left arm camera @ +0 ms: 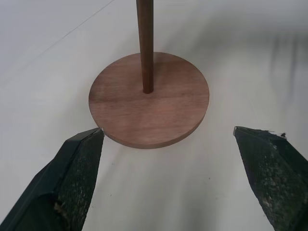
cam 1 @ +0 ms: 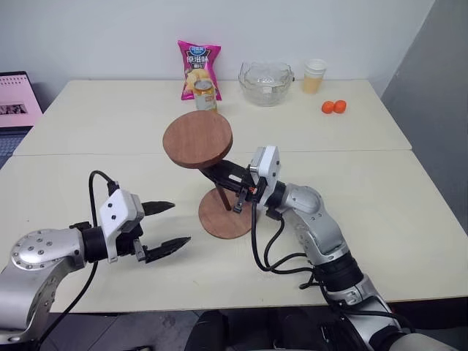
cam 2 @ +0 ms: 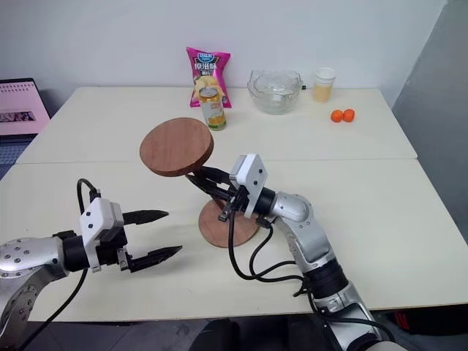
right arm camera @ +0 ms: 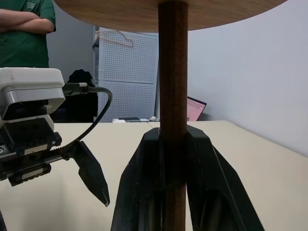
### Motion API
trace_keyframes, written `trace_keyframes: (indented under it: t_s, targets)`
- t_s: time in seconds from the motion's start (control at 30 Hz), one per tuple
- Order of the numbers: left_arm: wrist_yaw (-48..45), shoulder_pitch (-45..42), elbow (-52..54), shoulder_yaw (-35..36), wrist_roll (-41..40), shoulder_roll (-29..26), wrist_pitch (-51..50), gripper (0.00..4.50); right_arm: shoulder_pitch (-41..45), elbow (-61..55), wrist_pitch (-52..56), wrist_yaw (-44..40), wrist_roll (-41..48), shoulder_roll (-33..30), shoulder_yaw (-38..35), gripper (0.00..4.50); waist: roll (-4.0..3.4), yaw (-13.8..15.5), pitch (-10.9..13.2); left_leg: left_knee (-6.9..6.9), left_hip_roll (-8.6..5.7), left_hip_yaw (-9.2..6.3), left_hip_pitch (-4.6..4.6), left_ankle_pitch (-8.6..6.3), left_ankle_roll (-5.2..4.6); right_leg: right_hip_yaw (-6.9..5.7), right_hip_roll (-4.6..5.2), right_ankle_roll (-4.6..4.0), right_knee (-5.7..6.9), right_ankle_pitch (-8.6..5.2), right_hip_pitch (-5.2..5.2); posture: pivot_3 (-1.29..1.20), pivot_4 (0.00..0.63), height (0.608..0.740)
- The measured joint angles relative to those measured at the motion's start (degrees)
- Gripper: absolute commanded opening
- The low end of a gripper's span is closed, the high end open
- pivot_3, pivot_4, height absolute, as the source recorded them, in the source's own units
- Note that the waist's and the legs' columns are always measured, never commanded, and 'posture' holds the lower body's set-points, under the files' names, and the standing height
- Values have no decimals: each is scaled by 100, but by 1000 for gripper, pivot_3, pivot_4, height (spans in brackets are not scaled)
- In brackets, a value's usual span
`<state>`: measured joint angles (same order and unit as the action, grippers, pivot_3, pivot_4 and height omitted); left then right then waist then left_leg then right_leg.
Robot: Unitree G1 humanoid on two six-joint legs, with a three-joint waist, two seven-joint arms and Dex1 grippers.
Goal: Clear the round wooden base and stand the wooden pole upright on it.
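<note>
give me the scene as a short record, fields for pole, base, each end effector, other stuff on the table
pole: standing in the base's centre hole, thick disc on top
base: flat on the table, nothing else on it
right end effector: shut on the pole's shaft
left end effector: open, beside the base, apart from it
other: chip bag, can, glass bowl, cup, two orange fruits

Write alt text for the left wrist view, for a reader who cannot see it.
A slim wooden pole stands with its lower end in the centre hole of the round wooden base, which lies flat on a pale table. In the foreground the left gripper is open, its two black fingers apart on either side of the base's near edge, not touching it.
</note>
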<state>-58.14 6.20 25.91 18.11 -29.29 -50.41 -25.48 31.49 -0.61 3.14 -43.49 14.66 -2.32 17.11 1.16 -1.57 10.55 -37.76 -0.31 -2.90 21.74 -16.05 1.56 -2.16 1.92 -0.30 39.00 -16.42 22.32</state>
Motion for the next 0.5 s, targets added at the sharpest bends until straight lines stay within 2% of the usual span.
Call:
trace_keyframes:
  t_s: [0.5]
  targets:
    - [-4, -12, -84, -31, 41, 0, 19, 4500, 61, 16, 344, 249, -4, -123, -14, 216, 7, 10, -30, 0, -1, -1, -17, 0, 0, 1, 0, 0, 1, 0, -14, 0, 150, 740]
